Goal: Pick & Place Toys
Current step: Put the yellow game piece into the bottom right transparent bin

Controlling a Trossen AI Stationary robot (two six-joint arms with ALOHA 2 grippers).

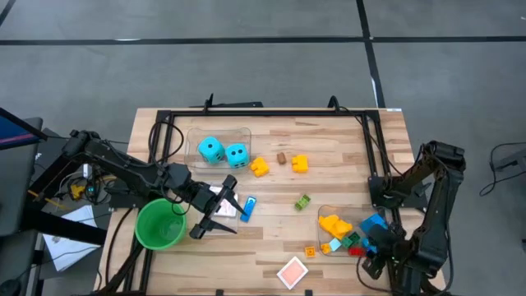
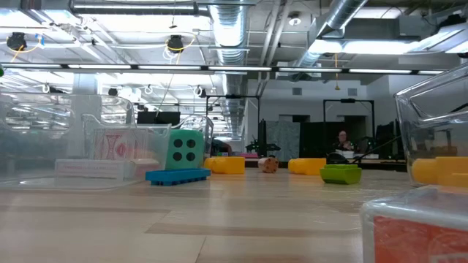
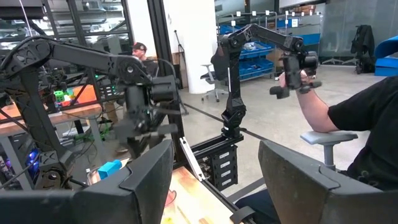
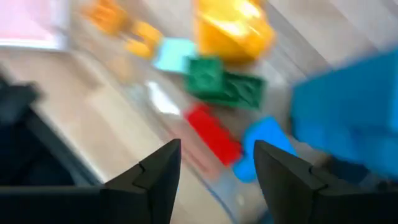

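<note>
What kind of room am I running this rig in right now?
Likely an industrial robotics lab or workshop: exposed ceiling ducts, blue parts-bin shelving, another robot arm, and a person seated behind the wooden table.

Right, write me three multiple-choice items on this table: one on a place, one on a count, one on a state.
1. Where do the cyan foam dice sit?
A. in the round green plastic cup
B. in a clear plastic bin
C. on bare wood

2. How many cyan dice show?
A. one
B. two
C. four

3. How does the right tool stand?
A. open above small plastic bricks
B. shut on a playing card
C. shut on a die

Answers: 1 B, the high view shows the clear plastic bin walls around them. 2 B, two lie side by side. 3 A, the right wrist view shows a gap between its fingers, with the small plastic bricks beyond.
</note>
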